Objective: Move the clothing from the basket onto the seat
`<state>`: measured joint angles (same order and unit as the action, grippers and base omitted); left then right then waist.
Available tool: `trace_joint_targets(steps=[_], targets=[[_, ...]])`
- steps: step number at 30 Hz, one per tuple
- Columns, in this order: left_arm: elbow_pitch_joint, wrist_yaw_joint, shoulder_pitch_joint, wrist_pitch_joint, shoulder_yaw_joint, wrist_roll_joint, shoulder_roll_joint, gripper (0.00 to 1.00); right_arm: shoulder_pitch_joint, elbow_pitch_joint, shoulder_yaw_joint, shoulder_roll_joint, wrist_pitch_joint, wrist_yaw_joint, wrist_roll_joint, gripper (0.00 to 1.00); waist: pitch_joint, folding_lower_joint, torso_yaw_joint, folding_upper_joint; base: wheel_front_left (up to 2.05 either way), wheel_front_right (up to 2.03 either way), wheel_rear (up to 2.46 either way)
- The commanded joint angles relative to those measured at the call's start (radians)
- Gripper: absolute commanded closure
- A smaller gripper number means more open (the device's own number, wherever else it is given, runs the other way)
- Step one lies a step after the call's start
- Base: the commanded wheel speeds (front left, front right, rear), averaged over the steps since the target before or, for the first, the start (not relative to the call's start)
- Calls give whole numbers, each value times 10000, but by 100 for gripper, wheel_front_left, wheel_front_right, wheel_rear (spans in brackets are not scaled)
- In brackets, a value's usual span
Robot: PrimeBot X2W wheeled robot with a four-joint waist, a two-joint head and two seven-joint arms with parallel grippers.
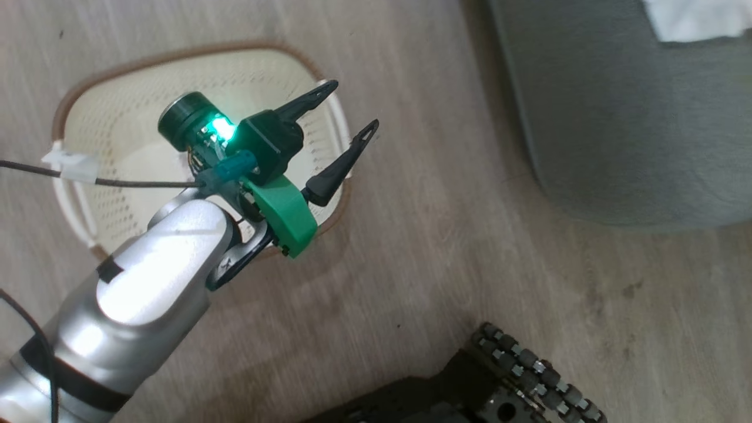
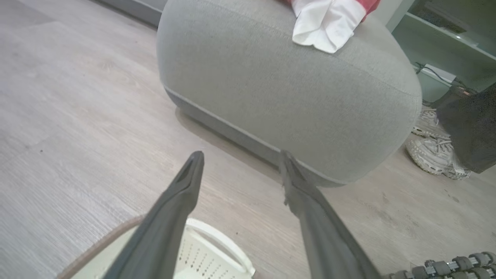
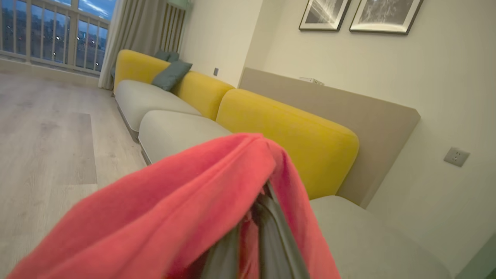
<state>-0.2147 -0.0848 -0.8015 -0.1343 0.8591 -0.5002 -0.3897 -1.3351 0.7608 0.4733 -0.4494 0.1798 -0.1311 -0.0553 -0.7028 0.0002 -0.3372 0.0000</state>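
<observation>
With the basket point(image 1: 111, 117) appearing empty where visible, a white garment point(image 2: 325, 27) lying on the seat point(image 2: 271, 89) and the left gripper point(image 1: 351, 107) spread empty above the basket, only the red garment point(image 3: 174, 193), clamped in the right gripper point(image 3: 260, 217), appears left to deposit.
</observation>
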Motion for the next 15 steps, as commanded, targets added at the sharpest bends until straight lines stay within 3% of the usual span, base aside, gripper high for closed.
trace_joint_targets(steps=[1,5,12,13,14,15], targets=[[411,25,-292,-7,-264,109,-233,0,-326,-243,312,-433,-142,4,-101,100,-476,-2,461,0,0,0,0],[483,9,-308,16,-202,119,-295,0,-318,-128,1330,-494,-352,4,-107,100,-807,-2,748,0,0,0,0],[372,-20,-281,-57,-179,35,-400,0,1477,308,2902,-25,-334,4,-407,100,-967,-2,957,0,0,0,0],[347,-26,-287,-69,-181,25,-421,0,1711,461,3029,73,-289,4,-390,96,-961,-2,952,0,0,0,0],[316,-27,-289,-81,-186,13,-441,0,1904,637,3112,154,-187,4,-332,62,-940,-2,935,0,0,0,0],[316,-27,-289,-81,-186,13,-441,0,1904,637,3112,154,-187,4,-332,62,-940,-2,935,0,0,0,0]])
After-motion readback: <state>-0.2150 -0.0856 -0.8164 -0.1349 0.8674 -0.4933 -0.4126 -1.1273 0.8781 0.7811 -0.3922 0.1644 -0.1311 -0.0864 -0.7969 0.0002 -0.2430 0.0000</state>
